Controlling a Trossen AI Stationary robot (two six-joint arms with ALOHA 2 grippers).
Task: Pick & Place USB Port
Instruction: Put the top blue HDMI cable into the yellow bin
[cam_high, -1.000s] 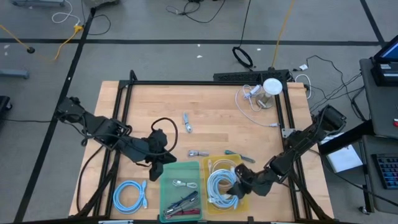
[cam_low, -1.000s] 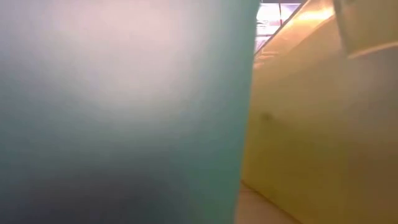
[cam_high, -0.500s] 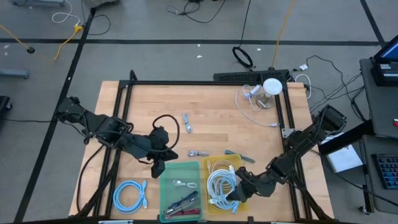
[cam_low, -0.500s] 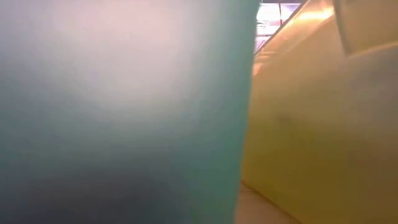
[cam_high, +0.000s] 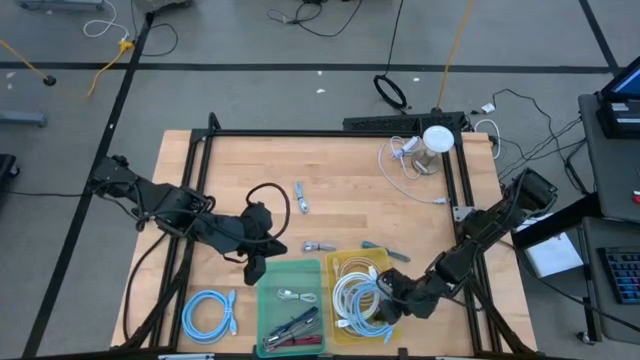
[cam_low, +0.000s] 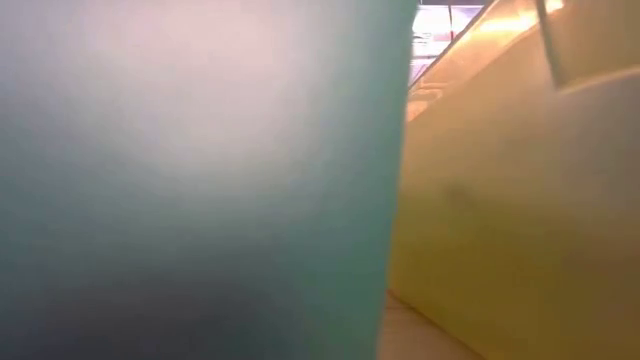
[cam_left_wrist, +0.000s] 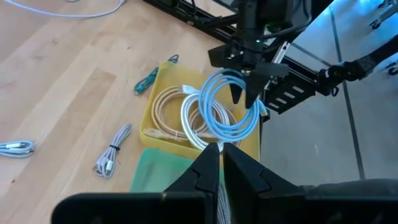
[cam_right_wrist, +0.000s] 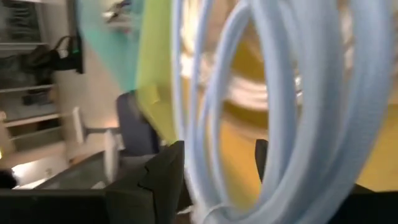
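My right gripper (cam_high: 386, 298) is over the yellow bin (cam_high: 345, 262) near the table's near edge, part open around a coiled light-blue USB cable (cam_high: 358, 306). The left wrist view shows this same coil (cam_left_wrist: 227, 109) below the right gripper (cam_left_wrist: 244, 93), above cream and white coils lying in the yellow bin (cam_left_wrist: 149, 118). My left gripper (cam_high: 255, 266) is shut and holds nothing; it is just off the far-left corner of the green bin (cam_high: 270, 300). In its own view the left gripper (cam_left_wrist: 221, 155) points toward both bins. My right gripper is part open around several loops of the light-blue coil at its upper rim (cam_left_wrist: 239, 78), between the two fingers (cam_right_wrist: 163, 177), which come from above and point down. The coil is below them, tilted. I cannot tell whether its lower loops (cam_left_wrist: 244, 138) touch the cables in the yellow bin.
A second light-blue coil (cam_high: 208, 313) lies left of the green bin, which holds a white cable and red-handled tools. Small bundled cables (cam_high: 300, 197) (cam_high: 318, 246) and a teal one (cam_high: 385, 252) lie mid-table. A white round object with cable (cam_high: 432, 140) sits far right. The bins' walls fill the low view.
My right gripper has opened wider around the light-blue coil and moved slightly down and toward the table's right. My left gripper has drawn back a little from the green bin's corner.
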